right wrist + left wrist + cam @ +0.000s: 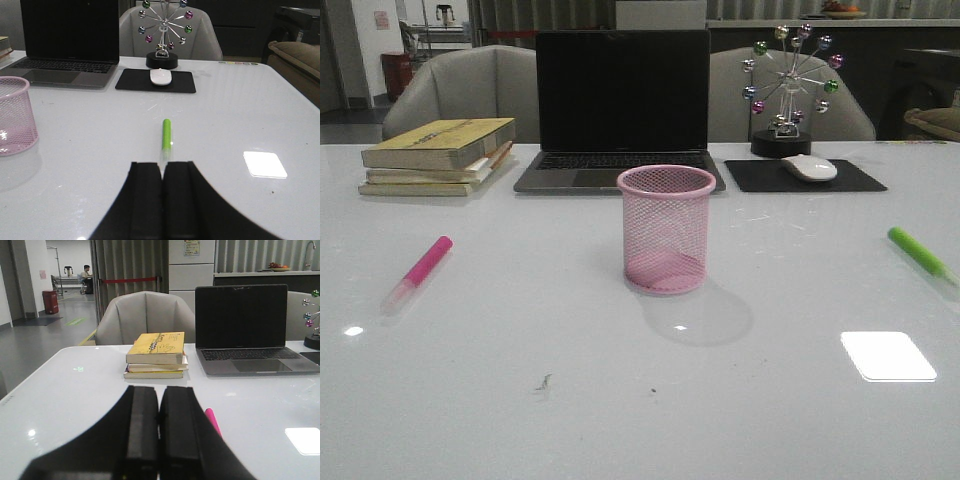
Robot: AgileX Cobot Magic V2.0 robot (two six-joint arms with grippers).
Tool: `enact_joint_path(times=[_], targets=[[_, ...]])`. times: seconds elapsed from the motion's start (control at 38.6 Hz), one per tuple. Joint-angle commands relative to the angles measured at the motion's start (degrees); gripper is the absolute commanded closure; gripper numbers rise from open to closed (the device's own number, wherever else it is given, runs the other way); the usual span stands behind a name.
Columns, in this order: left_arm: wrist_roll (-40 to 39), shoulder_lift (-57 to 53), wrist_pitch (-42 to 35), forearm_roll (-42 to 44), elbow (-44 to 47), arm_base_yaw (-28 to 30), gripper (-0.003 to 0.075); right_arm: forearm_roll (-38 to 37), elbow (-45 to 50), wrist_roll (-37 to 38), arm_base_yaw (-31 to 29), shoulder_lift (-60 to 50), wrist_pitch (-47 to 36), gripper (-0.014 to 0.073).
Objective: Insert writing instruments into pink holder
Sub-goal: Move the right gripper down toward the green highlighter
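The pink wire-mesh holder (666, 229) stands upright and empty at the middle of the white table; its side shows in the right wrist view (15, 115). A hot pink highlighter (420, 270) with a pale cap lies flat on the table's left side. Its pink end (212, 419) peeks out beside my left gripper (159, 392), which is shut with nothing between its fingers. A bright green highlighter (920, 253) lies flat at the far right. It (166, 135) lies just ahead of my right gripper (163, 167), also shut and empty. Neither gripper appears in the front view.
Behind the holder sits an open laptop (620, 110). A stack of books (438, 157) lies at the back left. At the back right are a black mouse pad with a white mouse (809, 167) and a ball-wheel ornament (788, 90). Chairs stand behind the table.
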Motion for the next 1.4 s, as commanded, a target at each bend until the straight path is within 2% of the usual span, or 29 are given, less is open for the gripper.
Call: enact_joint_path(times=[0.0, 0.78, 0.85, 0.98, 1.06, 1.17, 1.22, 1.3, 1.37], targets=[[-0.35, -1.22, -4.85, -0.58, 0.26, -0.39, 0.0621, -0.46, 0.05, -0.41, -0.31, -0.78, -4.82, 0.0538], [-0.35, -1.22, -5.41, -0.72, 0.26, -0.39, 0.0621, -0.84, 0.05, -0.41, -0.31, -0.78, -5.61, 0.0538], [-0.35, -1.22, -7.30, -0.72, 0.26, -0.39, 0.0621, -0.84, 0.05, -0.41, -0.31, -0.78, -6.76, 0.0538], [-0.72, -1.22, -15.22, -1.20, -0.38, -0.39, 0.0621, -0.84, 0.05, -0.41, -0.31, -0.78, -10.62, 0.0538], [-0.72, -1.22, -17.36, -2.27, -1.79, -0.39, 0.0621, -0.84, 0.05, -0.41, -0.31, -0.78, -16.64, 0.0538], [-0.72, -1.22, -17.34, -2.39, -5.83, -0.39, 0.0621, -0.19, -1.21, 1.78, -0.31, -0.78, -29.49, 0.0538], [-0.72, -1.22, -17.34, -2.39, -8.32, -0.39, 0.0621, -0.19, -3.35, 2.21, -0.25, -0.78, -31.97, 0.0537], [-0.72, -1.12, -16.81, -1.34, -12.08, -0.39, 0.0621, -0.28, -8.06, 2.21, -0.25, -0.72, -29.51, 0.0536], [-0.72, -0.72, -12.72, 0.71, -15.91, -0.39, 0.0621, -0.84, -12.75, 2.21, -0.25, -0.64, -24.95, 0.0536]])
